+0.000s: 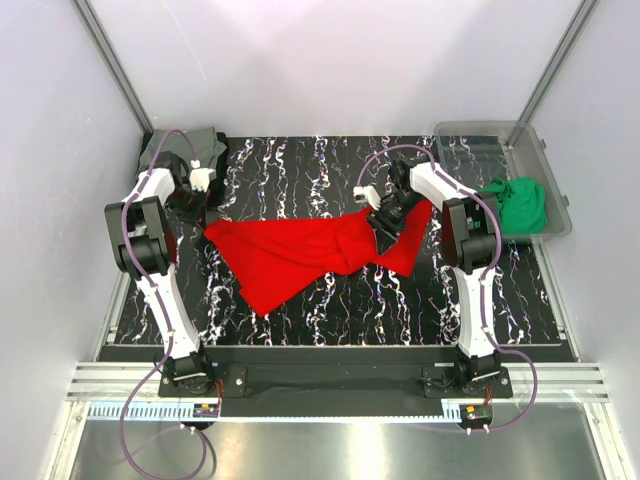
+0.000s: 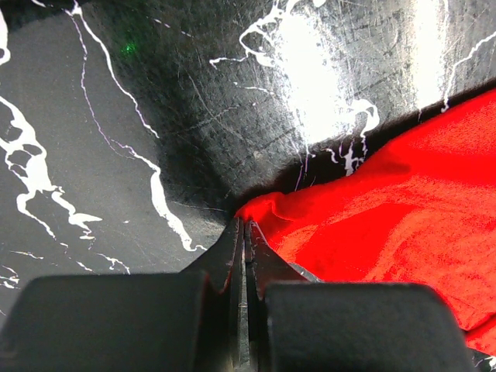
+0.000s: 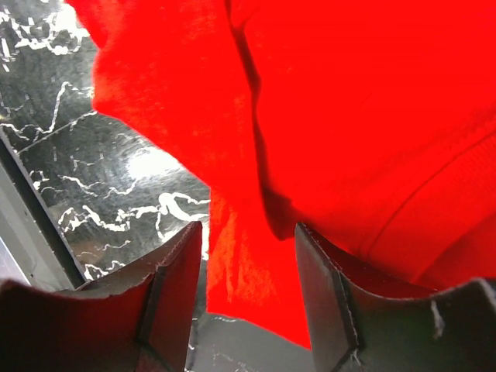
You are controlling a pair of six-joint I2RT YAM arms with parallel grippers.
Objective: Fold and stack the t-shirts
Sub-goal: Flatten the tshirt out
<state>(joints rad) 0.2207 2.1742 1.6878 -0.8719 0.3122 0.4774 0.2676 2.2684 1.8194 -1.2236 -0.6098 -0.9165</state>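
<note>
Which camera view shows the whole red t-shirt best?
Top external: the red t-shirt appears almost whole. Left wrist shows only a corner at the left gripper; right wrist, only a fold between the fingers of the right gripper.

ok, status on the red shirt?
Left hand shut at red t-shirt corner, grip unclear. Right hand open, cloth between its jaws. Shirt crumpled, not folded. Green t-shirt in bin.

The left arm (image 1: 163, 300) and the right arm (image 1: 478, 310) have white shells with black joints. A purple cable (image 1: 398, 148) loops along each, down to a black base (image 1: 186, 372). The left gripper (image 2: 242, 225) and right gripper (image 3: 246, 229) have thick, black, wedge-shaped fingers (image 3: 174, 294) with a dull finish.
</note>
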